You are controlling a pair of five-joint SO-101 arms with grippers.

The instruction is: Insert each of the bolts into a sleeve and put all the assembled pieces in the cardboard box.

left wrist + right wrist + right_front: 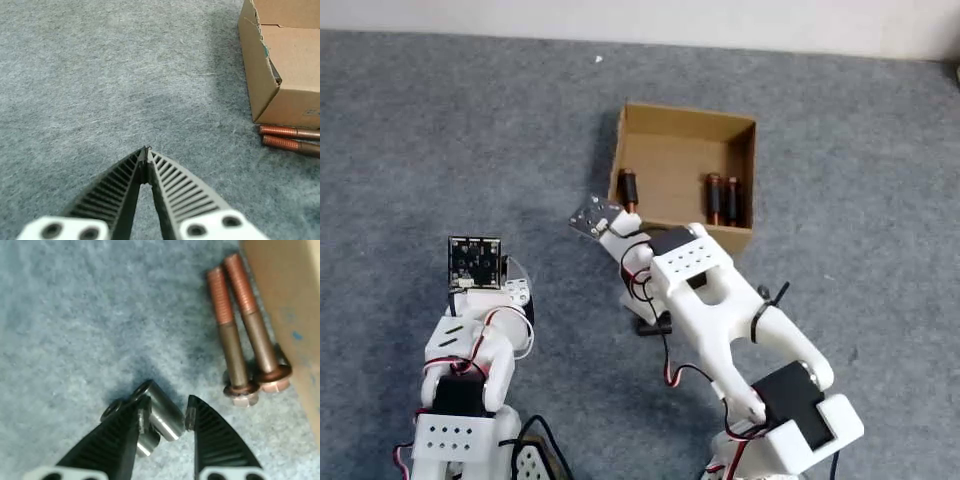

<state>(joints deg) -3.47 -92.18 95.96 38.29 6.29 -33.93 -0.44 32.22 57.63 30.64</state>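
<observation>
My right jaws part-open, straddling a steel sleeve (162,412) on the grey tabletop (60,315), not clamped, left jaws clenched empty, two copper bolts (231,345) beside the cardboard box (690,112), high view adds three assembled pieces (714,198) inside.

Soft, even light from above fills the high view: the mat (440,130) is evenly bright, the white arms (715,300) show no glare, and only faint, soft-edged shadows lie beside the box (686,118) and under the arms. In the left wrist view a broad, diffuse shadow darkens the mat beside the box, and the bolts (285,131) carry a thin line of sheen. In the right wrist view a dark shadow pools around the sleeve (164,412), whose metal side shows a pale highlight, and narrow shadows run beside the bolts.
</observation>
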